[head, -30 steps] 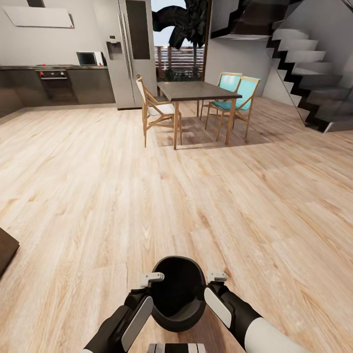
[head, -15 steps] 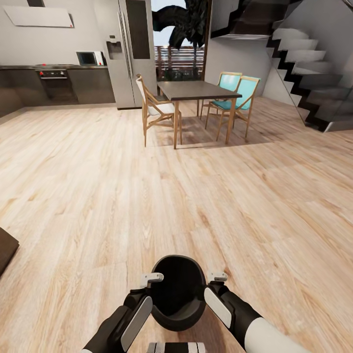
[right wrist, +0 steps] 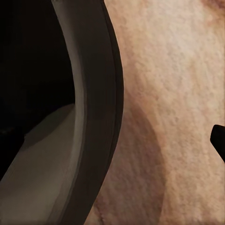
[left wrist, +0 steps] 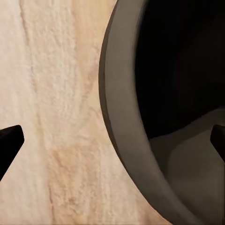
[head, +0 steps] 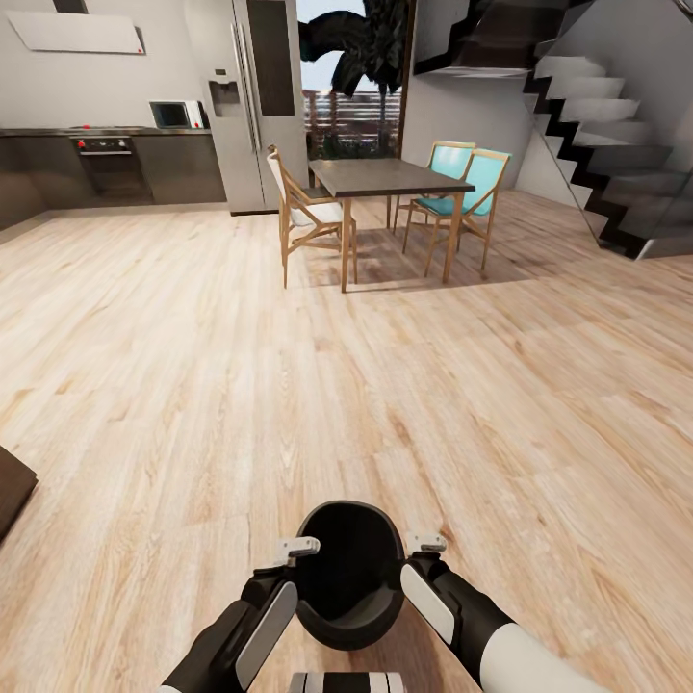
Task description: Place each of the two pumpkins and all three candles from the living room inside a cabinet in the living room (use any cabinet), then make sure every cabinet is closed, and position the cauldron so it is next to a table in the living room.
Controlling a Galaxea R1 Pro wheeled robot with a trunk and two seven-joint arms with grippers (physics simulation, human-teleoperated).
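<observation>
The cauldron [head: 348,577], a black round pot with a dark hollow inside, sits low in the head view between my two forearms, over the wood floor. My left gripper [head: 296,551] is at its left rim and my right gripper [head: 424,546] at its right rim. In the left wrist view the grey rim [left wrist: 123,140] runs between two widely spread black fingertips [left wrist: 9,140], so that gripper is open astride the rim. In the right wrist view the rim [right wrist: 101,117] curves past one fingertip [right wrist: 218,140] set far out over the floor. The pumpkins, candles and cabinet are out of view.
A dark dining table [head: 385,178] with wooden and teal chairs [head: 460,197] stands far ahead. Grey kitchen units [head: 115,168] and a fridge [head: 252,106] line the back left, and stairs [head: 616,135] rise at the right. A dark furniture corner [head: 12,491] pokes in at the left edge.
</observation>
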